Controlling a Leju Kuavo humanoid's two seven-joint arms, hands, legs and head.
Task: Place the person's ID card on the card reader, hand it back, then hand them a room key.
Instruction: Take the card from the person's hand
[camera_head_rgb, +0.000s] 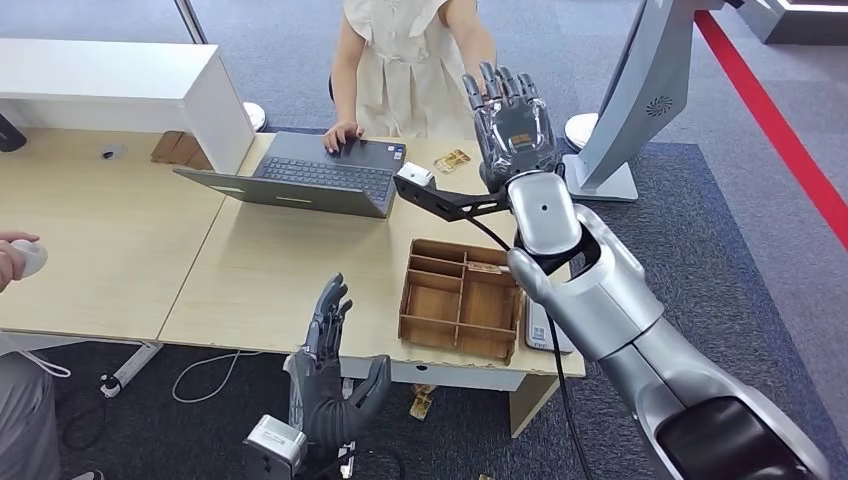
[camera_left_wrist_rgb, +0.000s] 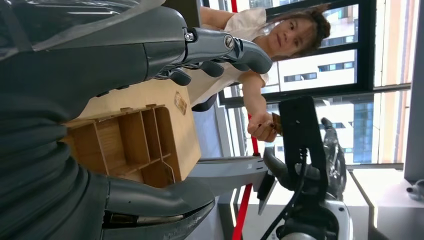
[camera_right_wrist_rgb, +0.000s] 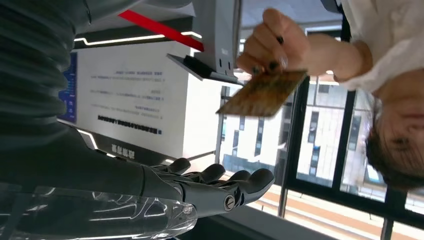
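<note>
Below the tabletop's (camera_head_rgb: 250, 270) near edge, the left robot hand (camera_head_rgb: 325, 375) hangs empty, fingers spread. Past the far edge, the raised right robot hand (camera_head_rgb: 512, 120) is splayed, empty, beside the person's hand (camera_right_wrist_rgb: 272, 47) pinching a tan ID card (camera_right_wrist_rgb: 262, 94).

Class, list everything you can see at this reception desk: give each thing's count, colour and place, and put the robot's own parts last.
Laptop: one, grey, open on the desk.
Wooden tray: one, brown, compartmented, at the desk's near edge.
Card: one, tan, held in the person's hand.
Card on desk: one, tan, right of the laptop.
Desk: one, light wood.
Power strip: one, white, on the floor.
Right hand: one, dark, raised, fingers apart.
Left hand: one, dark, fingers apart, below the desk's edge.
</note>
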